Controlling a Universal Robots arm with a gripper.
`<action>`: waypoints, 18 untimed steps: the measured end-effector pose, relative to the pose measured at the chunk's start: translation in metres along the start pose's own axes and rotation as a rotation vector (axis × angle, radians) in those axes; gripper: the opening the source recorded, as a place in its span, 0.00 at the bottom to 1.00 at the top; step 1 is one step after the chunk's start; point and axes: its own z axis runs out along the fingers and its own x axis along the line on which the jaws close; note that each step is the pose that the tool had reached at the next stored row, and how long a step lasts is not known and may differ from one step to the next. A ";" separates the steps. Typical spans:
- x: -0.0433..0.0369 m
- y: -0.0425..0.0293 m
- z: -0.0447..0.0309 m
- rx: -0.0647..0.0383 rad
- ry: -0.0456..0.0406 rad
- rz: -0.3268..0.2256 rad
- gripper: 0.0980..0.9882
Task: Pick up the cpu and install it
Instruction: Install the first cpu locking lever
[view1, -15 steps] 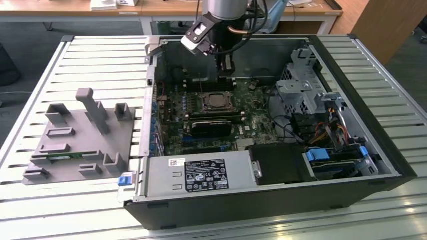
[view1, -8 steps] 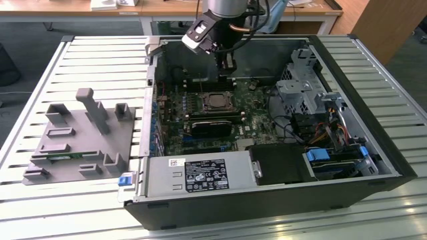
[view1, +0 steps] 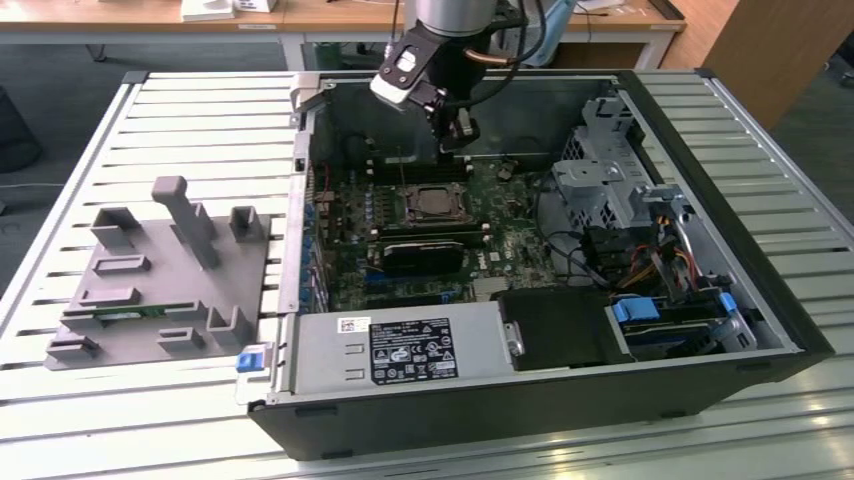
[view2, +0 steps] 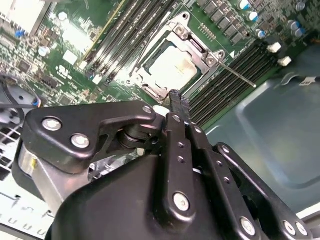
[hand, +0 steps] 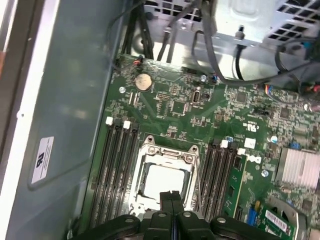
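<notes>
— One question: where is the cpu (view1: 430, 205) seen?
— It is seated in the socket (hand: 169, 151), metal top exposed.
— And the gripper (view1: 454, 142)?
— It is held above the socket, fingers (hand: 166, 201) pressed together, nothing gripped.

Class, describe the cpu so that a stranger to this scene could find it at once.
Look into the open computer case lying on the slatted table, at its green motherboard. The cpu lies in the metal-framed socket between two banks of long black memory slots; it alone is a flat, silver square.
</notes>
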 end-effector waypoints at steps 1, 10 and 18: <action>0.0000 0.0000 0.0000 0.000 0.0002 -0.008 0.01; 0.0000 0.0000 0.0001 0.000 0.0015 -0.066 0.01; 0.0000 0.0000 0.0005 -0.001 0.0044 -0.198 0.01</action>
